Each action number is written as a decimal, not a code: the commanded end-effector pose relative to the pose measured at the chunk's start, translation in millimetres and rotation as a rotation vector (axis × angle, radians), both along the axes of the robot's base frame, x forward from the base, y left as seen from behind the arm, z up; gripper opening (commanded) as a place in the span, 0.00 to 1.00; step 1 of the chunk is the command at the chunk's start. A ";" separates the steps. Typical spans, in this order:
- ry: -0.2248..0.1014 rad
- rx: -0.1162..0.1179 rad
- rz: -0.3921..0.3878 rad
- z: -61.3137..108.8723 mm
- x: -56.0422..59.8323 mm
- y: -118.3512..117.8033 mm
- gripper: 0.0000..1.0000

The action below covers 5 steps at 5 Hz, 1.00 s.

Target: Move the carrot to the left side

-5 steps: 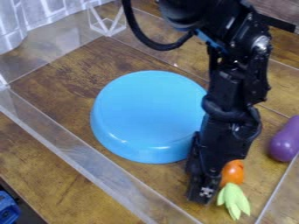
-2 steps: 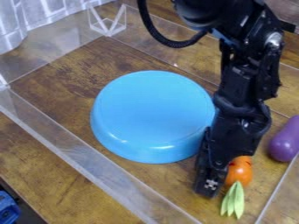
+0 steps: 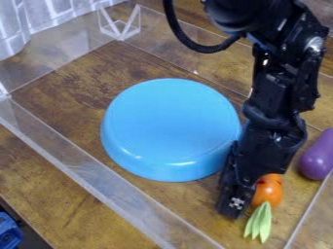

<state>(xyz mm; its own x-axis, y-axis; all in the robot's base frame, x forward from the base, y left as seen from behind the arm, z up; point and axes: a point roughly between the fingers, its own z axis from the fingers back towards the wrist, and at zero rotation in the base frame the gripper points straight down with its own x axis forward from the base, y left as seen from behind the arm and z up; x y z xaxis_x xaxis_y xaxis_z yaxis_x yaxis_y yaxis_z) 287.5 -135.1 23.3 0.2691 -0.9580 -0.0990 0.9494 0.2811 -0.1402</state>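
Just right of my jaws (image 3: 247, 197) lay the grooved orange carrot (image 3: 267, 191), touching them; whether they gripped it, I couldn't tell.

A brown wooden table (image 3: 78, 92) with dark grain is filling the view. Clear acrylic walls (image 3: 92, 170) are running along its near and far edges, catching soft glare. A small clear corner bracket is sitting at the top, where the walls meet.
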 end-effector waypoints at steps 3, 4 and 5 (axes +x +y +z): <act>-0.039 -0.024 -0.048 23.7 3.2 -16.8 0.00; -0.037 -0.032 -0.052 17.8 1.9 -27.0 0.00; -0.034 -0.041 -0.062 11.0 0.1 -39.5 0.00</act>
